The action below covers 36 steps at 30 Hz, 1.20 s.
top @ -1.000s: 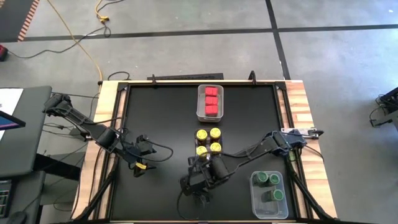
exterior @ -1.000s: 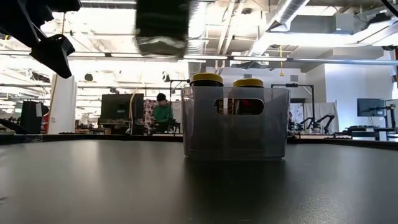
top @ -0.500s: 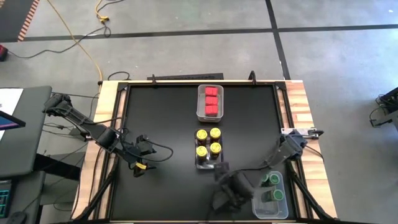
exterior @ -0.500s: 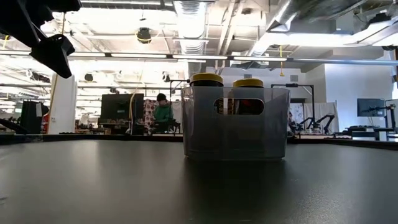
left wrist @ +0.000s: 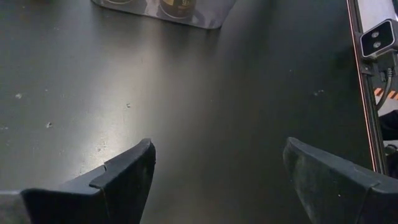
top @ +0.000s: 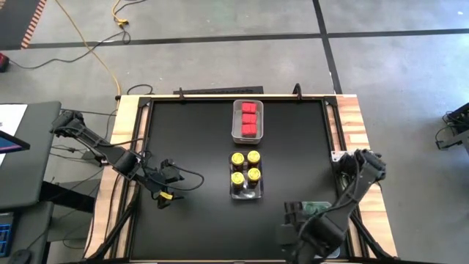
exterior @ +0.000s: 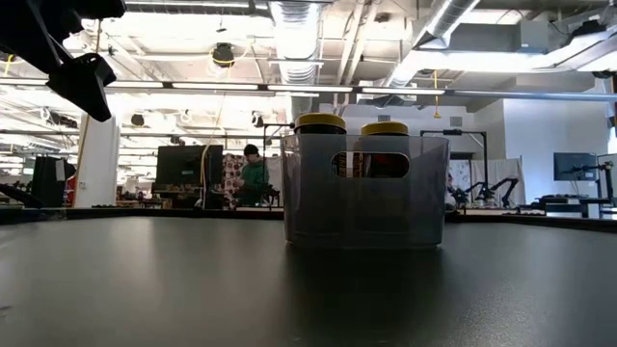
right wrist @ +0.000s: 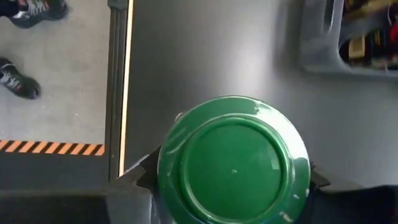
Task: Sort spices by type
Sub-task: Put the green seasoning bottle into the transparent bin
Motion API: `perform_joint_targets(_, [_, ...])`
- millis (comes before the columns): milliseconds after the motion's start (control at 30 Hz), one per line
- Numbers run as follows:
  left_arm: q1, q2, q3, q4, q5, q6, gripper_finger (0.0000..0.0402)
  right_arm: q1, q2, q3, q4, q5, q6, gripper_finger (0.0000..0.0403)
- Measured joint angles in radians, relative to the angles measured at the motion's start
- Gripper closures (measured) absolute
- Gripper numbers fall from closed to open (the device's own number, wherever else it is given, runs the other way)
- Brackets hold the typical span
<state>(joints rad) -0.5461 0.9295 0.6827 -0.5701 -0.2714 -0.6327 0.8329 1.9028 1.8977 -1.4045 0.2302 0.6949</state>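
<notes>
Green lid, dead centre between the right arm's fingers: a green-lidded jar (right wrist: 233,158) sat clamped in the right gripper (right wrist: 230,180), a dark finger hard against each side of it. From overhead that gripper (top: 304,231) was down at the near right corner of the black table (top: 190,147), just left of the clear bin (top: 322,211) there, which the arm mostly hid. Out in the middle, four yellow-lidded jars (top: 245,166) stood packed two by two in their own clear bin (exterior: 364,193); the low view showed two yellow lids poking over its rim. Farther back, three red square-topped containers (top: 249,119) lay in a row inside a third bin (top: 236,121). Over on the left side, well apart from everything, the left gripper (top: 163,192) hung above bare tabletop, its fingers (left wrist: 124,177) spread wide with nothing between them.
</notes>
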Motion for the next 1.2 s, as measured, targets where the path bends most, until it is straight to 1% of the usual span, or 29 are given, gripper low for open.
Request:
perform_joint_targets(267, [0.000,0.000,0.000,0.000,0.000,0.000,0.0061,0.105,-0.114,-0.183,0.039,0.002,0.183,0.0183])
perform_joint_targets(500, [0.000,0.000,0.000,0.000,0.000,0.000,0.0061,0.225,-0.271,-0.353,0.033,0.085,0.448,0.0183])
perform_joint_targets(600, [0.000,0.000,0.000,0.000,0.000,0.000,0.0061,0.273,-0.317,-0.406,0.052,0.112,0.518,0.0183])
perform_joint_targets(800, [0.000,0.000,0.000,0.000,0.000,0.000,0.0061,0.314,-0.337,-0.450,0.065,0.117,0.555,0.0183])
perform_joint_targets(1033, [0.000,0.000,0.000,0.000,0.000,0.000,0.0061,0.319,-0.344,-0.451,0.048,0.119,0.554,0.0183])
perform_joint_targets(1200, [0.000,0.000,0.000,0.000,0.000,0.000,0.0061,0.314,-0.356,-0.451,0.053,0.143,0.538,0.0183])
